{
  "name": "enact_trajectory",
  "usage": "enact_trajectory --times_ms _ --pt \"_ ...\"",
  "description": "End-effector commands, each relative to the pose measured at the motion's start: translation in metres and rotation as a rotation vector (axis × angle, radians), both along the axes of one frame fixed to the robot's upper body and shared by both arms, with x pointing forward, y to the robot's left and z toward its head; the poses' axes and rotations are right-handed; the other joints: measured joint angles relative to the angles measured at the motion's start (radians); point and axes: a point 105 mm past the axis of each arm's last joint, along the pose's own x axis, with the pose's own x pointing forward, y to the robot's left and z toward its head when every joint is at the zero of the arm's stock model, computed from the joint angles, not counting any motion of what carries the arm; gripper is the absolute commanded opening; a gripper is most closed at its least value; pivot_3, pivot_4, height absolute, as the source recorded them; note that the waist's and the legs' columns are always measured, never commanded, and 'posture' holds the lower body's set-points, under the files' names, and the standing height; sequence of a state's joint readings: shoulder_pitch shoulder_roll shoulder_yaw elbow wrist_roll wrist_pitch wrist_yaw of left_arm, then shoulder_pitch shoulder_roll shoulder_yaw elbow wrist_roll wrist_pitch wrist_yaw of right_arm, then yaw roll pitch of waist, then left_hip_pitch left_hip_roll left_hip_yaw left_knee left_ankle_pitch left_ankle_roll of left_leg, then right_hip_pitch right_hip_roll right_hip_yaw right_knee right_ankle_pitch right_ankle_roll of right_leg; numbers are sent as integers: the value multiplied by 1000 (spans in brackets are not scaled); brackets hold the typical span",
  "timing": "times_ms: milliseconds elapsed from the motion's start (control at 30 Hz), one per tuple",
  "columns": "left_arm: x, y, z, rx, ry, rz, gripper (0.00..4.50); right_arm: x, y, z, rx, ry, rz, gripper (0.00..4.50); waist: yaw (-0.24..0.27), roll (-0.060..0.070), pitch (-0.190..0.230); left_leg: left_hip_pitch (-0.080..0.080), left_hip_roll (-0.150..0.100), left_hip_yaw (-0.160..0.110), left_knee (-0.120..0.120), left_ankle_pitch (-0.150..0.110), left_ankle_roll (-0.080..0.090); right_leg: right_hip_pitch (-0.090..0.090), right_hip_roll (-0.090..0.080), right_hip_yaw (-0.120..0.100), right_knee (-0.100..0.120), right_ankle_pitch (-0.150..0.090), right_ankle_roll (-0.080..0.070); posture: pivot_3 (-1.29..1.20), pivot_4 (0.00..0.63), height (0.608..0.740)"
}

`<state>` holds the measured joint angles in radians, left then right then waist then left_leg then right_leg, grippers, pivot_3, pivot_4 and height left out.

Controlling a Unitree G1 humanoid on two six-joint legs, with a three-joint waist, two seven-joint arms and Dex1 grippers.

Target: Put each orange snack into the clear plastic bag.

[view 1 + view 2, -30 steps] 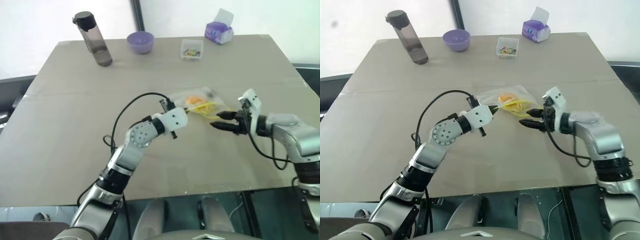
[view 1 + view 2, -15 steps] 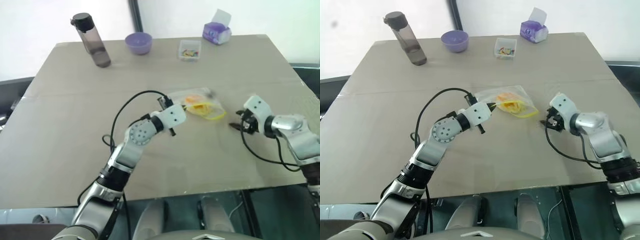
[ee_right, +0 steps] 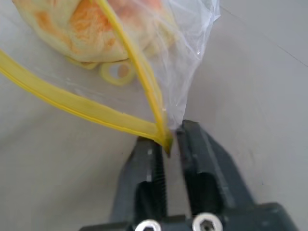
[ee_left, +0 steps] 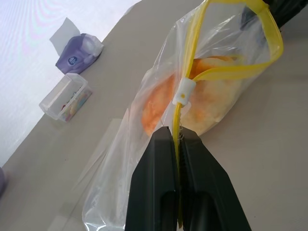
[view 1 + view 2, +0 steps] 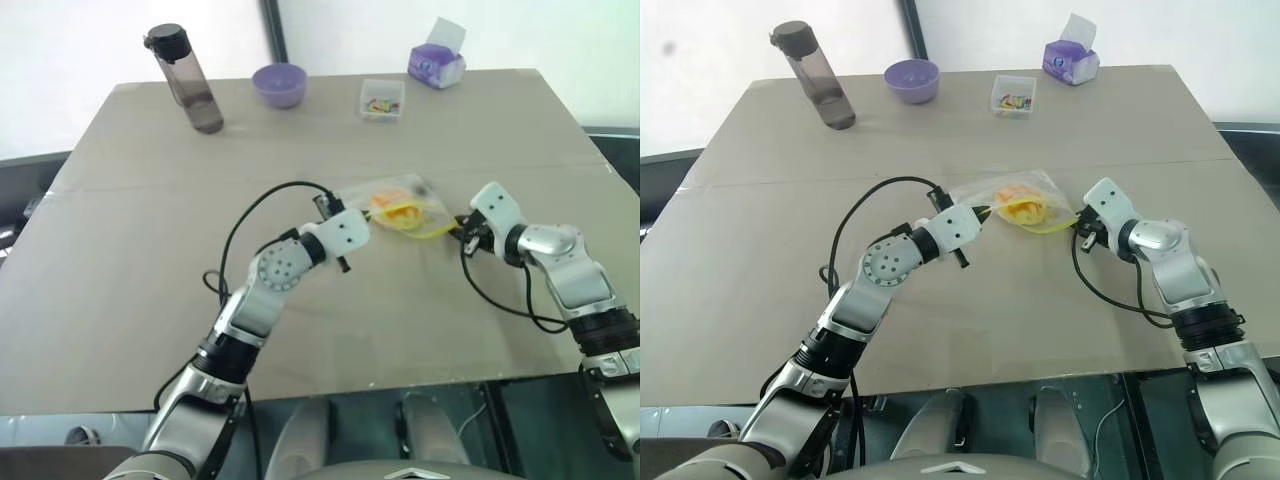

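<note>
The clear plastic bag (image 5: 408, 190) lies on the table's middle with its yellow strip (image 4: 231, 73) looped open. The orange snack (image 5: 1017, 204) sits inside it, seen through the plastic (image 3: 82, 29). My left gripper (image 4: 176, 138) is shut on the yellow strip at the bag's left end (image 5: 358, 214). My right gripper (image 3: 168, 140) is at the bag's right corner (image 5: 462, 229), fingers closing on the end of the yellow strip. The bag is stretched between the two grippers.
Along the table's far edge stand a dark bottle (image 5: 188, 80), a purple bowl (image 5: 279, 84), a small clear box of colourful bits (image 5: 382, 99) and a purple tissue box (image 5: 437, 62). Bare tabletop (image 5: 130, 260) spreads on both sides of the bag.
My right gripper, open by the bag's mouth a second ago, swung out to the right, then came back to the bag's right corner and is closing on the strip. The left arm kept still.
</note>
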<state>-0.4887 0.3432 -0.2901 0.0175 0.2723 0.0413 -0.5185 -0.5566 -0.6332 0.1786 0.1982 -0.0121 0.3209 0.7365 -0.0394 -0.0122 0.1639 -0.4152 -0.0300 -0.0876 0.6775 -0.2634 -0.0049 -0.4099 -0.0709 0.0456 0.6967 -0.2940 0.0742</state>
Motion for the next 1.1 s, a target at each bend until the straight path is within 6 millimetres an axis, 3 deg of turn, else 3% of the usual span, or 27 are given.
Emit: enact_trajectory --times_ms 33,167,267,433,567,733,833,900,1033,1100 --pt "-4 -3 12 -15 -49 -10 0 2 0 18 19 -63 12 81 0 0 0 0 0 0 0 0 0 0 0 0 0 0 0 0 150 740" --pt "-3 -2 12 -13 -52 -8 0 2 1 22 14 -79 14 81 0 0 0 0 0 0 0 0 0 0 0 0 0 0 0 0 150 740" --pt "4 3 21 -25 -86 22 0 6 0 41 30 -142 6 81 0 0 0 0 0 0 0 0 0 0 0 0 0 0 0 0 150 740" --pt "16 15 95 -144 -365 100 0 14 -2 116 167 -345 -5 81 0 0 0 0 0 0 1 0 0 -1 0 0 1 0 0 0 150 740" --pt "13 14 132 -180 -478 83 0 -1 -2 163 209 -435 73 81 2 0 0 -1 0 0 -1 0 0 0 0 -1 -1 0 0 0 150 740" --pt "16 10 121 -163 -425 74 0 -6 -13 156 131 -399 69 81 4 0 0 -1 -1 0 -2 0 0 0 -1 0 -2 0 0 0 150 740" --pt "15 6 106 -150 -377 52 0 -14 -13 135 61 -302 99 843 1 0 0 -1 0 0 -1 0 0 0 -1 0 -1 0 0 0 150 740" --pt "15 3 101 -150 -352 43 0 -27 -9 123 -16 -238 179 1613 1 0 0 0 0 1 -1 0 0 0 -1 0 -1 0 0 0 150 740" --pt "10 -5 96 -143 -336 -1 0 -44 6 127 -56 -222 280 1613 -5 0 0 -1 0 1 -1 0 1 0 0 1 -1 0 0 0 150 740" --pt "7 -6 95 -139 -330 -11 0 -47 22 135 -62 -257 328 1613 -3 0 0 0 0 1 -1 0 1 0 0 1 0 0 0 0 150 740"
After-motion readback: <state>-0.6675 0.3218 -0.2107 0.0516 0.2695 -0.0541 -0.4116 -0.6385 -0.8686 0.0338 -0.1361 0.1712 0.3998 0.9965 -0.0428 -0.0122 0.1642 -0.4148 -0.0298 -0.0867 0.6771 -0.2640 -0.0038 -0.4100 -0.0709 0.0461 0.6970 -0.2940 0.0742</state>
